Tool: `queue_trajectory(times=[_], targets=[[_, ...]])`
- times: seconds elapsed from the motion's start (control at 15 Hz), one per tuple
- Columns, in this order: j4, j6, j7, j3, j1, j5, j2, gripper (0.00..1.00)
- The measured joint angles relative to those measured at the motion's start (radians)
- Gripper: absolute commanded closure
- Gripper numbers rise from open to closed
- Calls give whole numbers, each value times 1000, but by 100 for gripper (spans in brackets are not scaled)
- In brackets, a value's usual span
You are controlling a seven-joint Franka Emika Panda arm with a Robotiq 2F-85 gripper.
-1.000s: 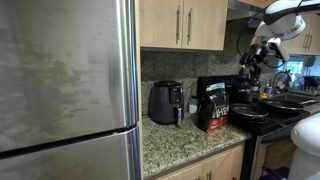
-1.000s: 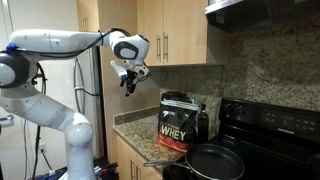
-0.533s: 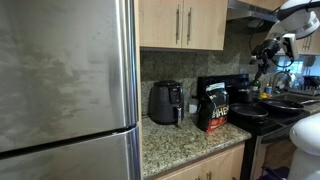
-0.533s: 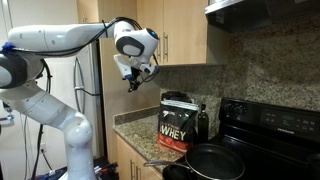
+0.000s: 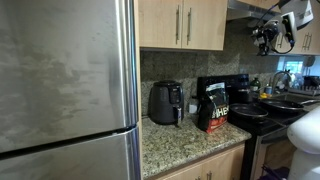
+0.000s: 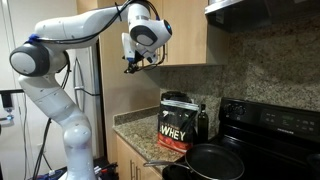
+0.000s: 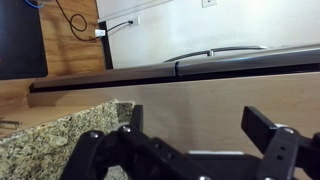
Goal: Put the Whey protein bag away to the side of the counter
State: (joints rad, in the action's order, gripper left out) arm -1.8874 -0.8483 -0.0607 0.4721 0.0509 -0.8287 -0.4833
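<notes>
change: pincer (image 6: 131, 68) rose higher, wide and empty | Whey protein bag (image 6: 176, 126) stood untouched on worktop (image 5: 180, 146) | task: grasp not begun

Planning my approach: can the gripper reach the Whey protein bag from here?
Probably yes: the gripper hangs open, higher than the Whey protein bag and apart from it, with only open air between.

Black Whey protein bag (image 6: 175, 126) upright on speckled counter (image 5: 172, 140).
</notes>
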Motion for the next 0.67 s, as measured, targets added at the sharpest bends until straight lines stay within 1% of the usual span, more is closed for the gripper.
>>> queue_trajectory(times=[0.07,0.2,0.67], targets=[[-1,0,-15,-15,23,0,9,0],[-2,0,-22,-35,42,0,7,0],[-2,0,-22,-37,47,0,3,0]])
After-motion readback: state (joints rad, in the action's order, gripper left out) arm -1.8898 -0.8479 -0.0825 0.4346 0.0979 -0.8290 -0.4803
